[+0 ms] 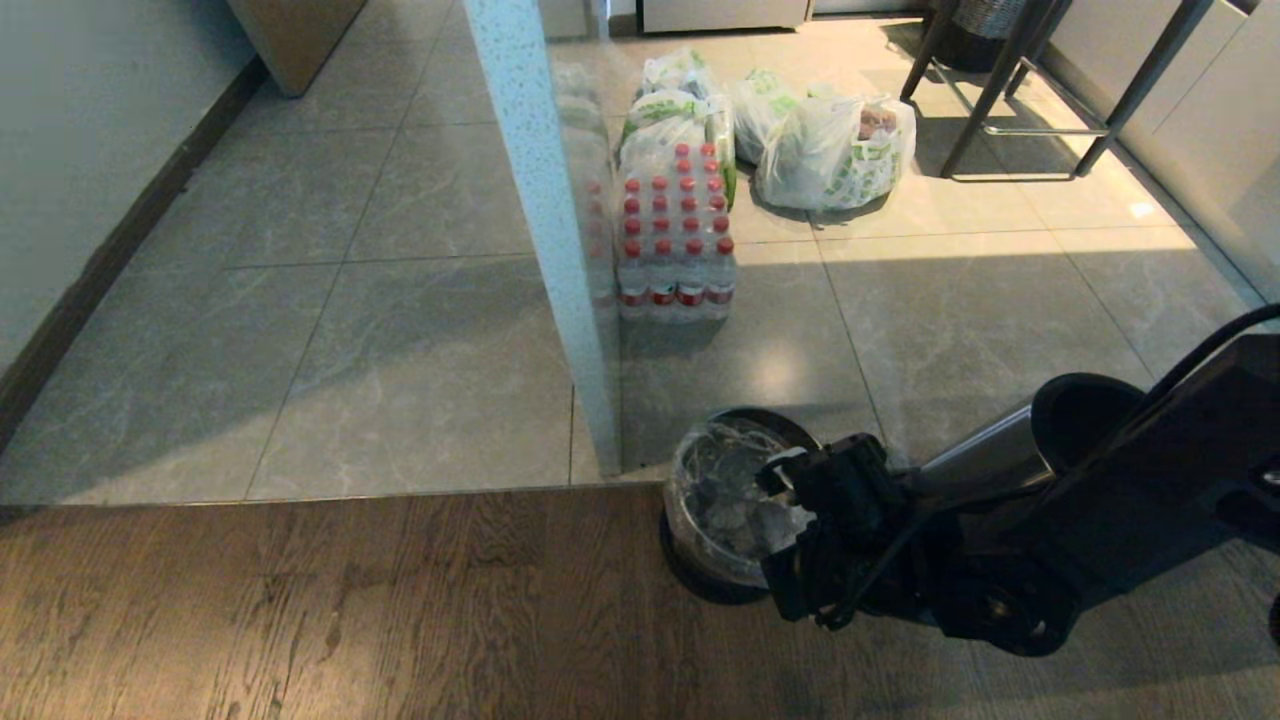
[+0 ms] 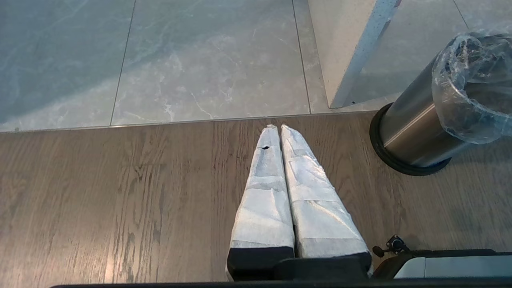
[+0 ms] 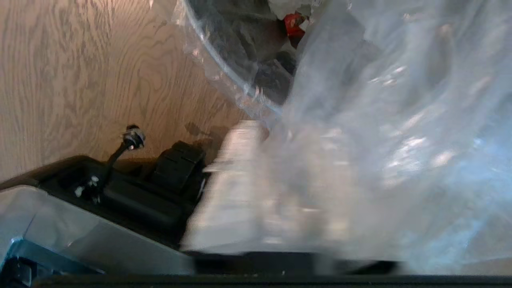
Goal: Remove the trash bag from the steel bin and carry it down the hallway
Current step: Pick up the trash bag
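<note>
- Reaching across from the robot's right, the right gripper (image 1: 790, 530) sits at the mouth of the steel bin (image 1: 700, 560), on the bin's near-right rim.
- Its fingers (image 3: 236, 180) are wrapped in pale padding and lie against the trash bag (image 3: 380, 132); clear film covers most of what lies ahead of them.
- I cannot tell whether those fingers are spread or pinching the film: the plastic and motion blur hide the tips.
- The trash bag sits inside the bin, its clear crinkled edge folded out over the rim, with dark rubbish and a red scrap showing through beyond the fingertips.
- The bin stands upright on wood-look flooring, just at the seam with the grey tiles, beside the foot of a pale speckled post (image 1: 540, 220).
- The left gripper (image 2: 276, 129) hangs over the wood floor, well apart from the bin, which stands off to the side of its tips; its 2 white-wrapped fingers (image 2: 264, 192) are pressed together with nothing between them.
- Farther out on the tiles, beyond the bin, stand a shrink-wrapped pack of red-capped bottles (image 1: 675, 235) and several white grocery bags (image 1: 835, 150) with green print.
</note>
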{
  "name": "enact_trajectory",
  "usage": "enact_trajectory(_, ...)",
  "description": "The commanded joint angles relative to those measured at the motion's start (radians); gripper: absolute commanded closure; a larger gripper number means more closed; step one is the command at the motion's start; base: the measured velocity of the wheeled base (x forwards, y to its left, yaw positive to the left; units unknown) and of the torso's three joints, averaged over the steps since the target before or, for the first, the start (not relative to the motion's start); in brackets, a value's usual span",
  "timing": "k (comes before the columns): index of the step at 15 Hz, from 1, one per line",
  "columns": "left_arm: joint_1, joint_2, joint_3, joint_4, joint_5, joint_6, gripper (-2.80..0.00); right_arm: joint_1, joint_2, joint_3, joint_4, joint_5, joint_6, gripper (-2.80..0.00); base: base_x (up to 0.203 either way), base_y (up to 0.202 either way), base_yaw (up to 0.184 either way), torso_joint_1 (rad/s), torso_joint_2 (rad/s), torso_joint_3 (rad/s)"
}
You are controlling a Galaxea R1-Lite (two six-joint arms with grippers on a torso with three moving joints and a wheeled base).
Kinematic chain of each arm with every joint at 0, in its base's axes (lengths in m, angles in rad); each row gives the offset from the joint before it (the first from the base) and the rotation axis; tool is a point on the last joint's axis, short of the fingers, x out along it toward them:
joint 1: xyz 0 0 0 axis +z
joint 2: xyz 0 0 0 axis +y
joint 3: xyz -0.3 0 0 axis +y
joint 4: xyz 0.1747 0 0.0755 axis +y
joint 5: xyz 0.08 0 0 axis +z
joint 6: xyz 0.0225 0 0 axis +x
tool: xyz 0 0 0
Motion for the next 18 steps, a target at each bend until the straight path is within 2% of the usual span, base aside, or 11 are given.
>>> enact_trajectory(1,0.000,0.000,0.002,0.000,0.000,0.000,0.00,0.001,0.012,0.004,-0.016,-0.001,0.003,-2.80,0.000,0.000,0.000,0.000,0.00,0.000)
enact_trajectory(8,0.000,-0.001,0.000,0.000,0.000,0.000,0.00,-0.039,-0.140,0.073,-0.050,-0.002,-0.006,-2.80,0.000,0.000,0.000,0.000,0.00,0.000)
enact_trajectory(12,0.000,0.000,0.000,0.000,0.000,0.000,0.00,-0.050,-0.297,0.105,-0.072,-0.004,0.032,-2.80,0.000,0.000,0.000,0.000,0.00,0.000)
enact_trajectory(15,0.000,0.000,0.001,0.000,0.000,0.000,0.00,-0.111,-0.364,0.125,-0.116,-0.005,0.033,-2.80,0.000,0.000,0.000,0.000,0.00,0.000)
enact_trajectory(18,0.000,0.000,0.000,0.000,0.000,0.000,0.00,-0.166,-0.341,0.171,-0.110,-0.004,0.014,-2.80,0.000,0.000,0.000,0.000,0.00,0.000)
